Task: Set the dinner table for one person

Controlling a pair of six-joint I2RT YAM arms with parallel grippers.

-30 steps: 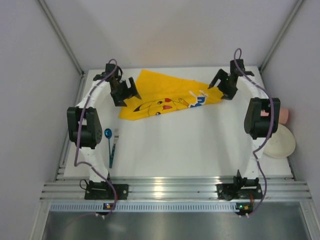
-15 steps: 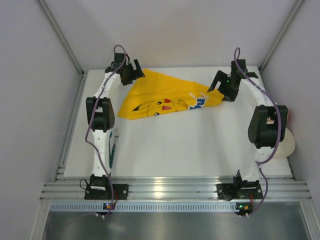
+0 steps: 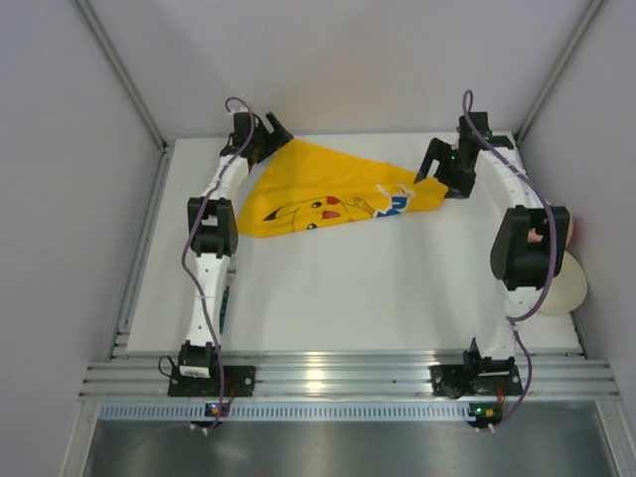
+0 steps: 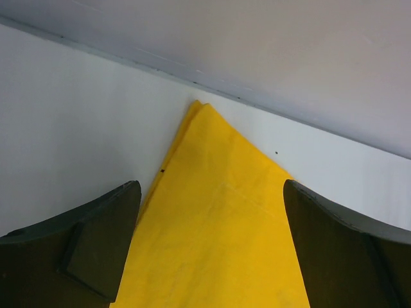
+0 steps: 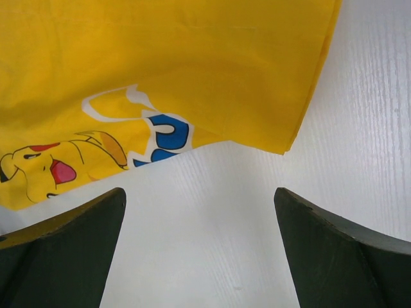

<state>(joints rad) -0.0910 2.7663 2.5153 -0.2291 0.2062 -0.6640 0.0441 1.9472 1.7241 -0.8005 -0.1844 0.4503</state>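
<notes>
Two pairs of jaws, both apart; left arm newly reached to 11 o'clock tip of yellow Pikachu-print cloth lying at 12 o'clock on plain white rectangular worktop, right arm at 2 o'clock corner, so spreading likely next.

left arm, right arm: white links, black joint housings, purple cables trailing behind dark, curved jaws.
</notes>
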